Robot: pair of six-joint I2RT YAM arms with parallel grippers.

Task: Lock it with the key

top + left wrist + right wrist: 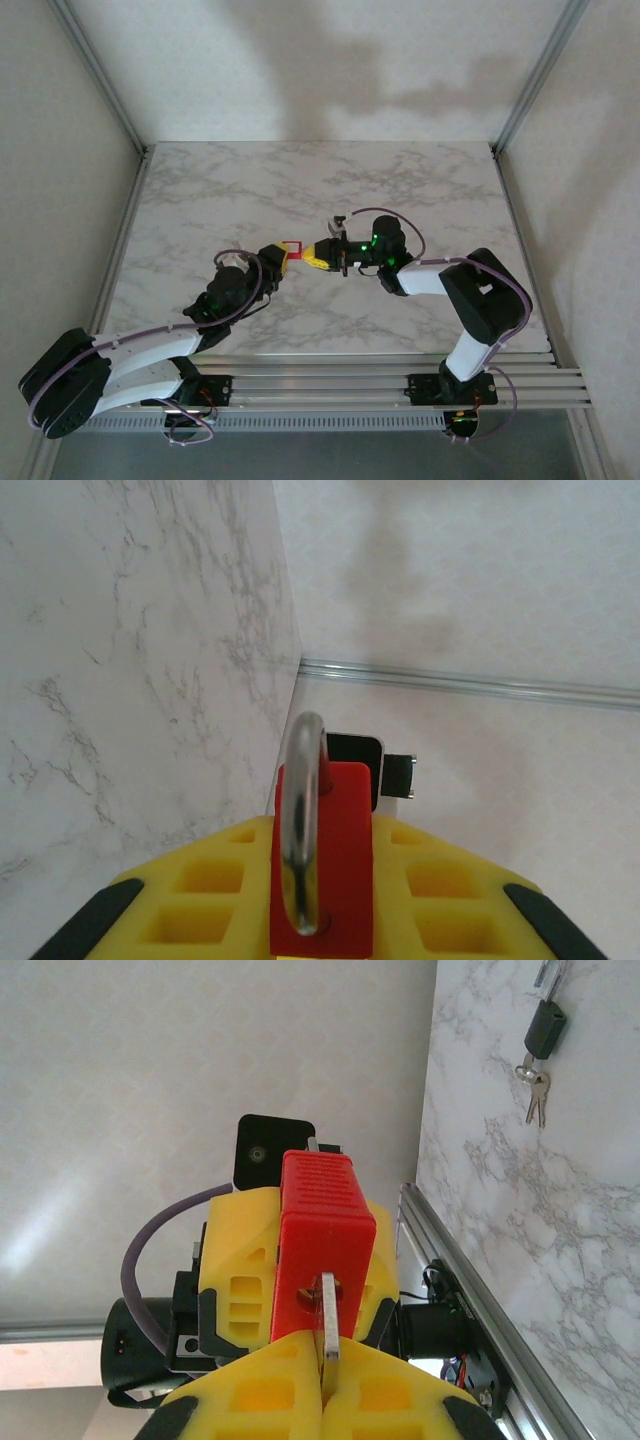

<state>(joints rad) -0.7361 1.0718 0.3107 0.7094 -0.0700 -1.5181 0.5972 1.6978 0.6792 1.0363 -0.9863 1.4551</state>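
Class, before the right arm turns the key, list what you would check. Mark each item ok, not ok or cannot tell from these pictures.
1. Hold of the left gripper on the red padlock: ok, body clamped between the yellow fingers.
2. Hold of the right gripper on the key: ok, shut on it.
3. Blade entered in the padlock's end face: ok; how deep, cannot tell.
4. The shackle pushed fully home: cannot tell.
5. The spare keys apart from both grippers: ok.
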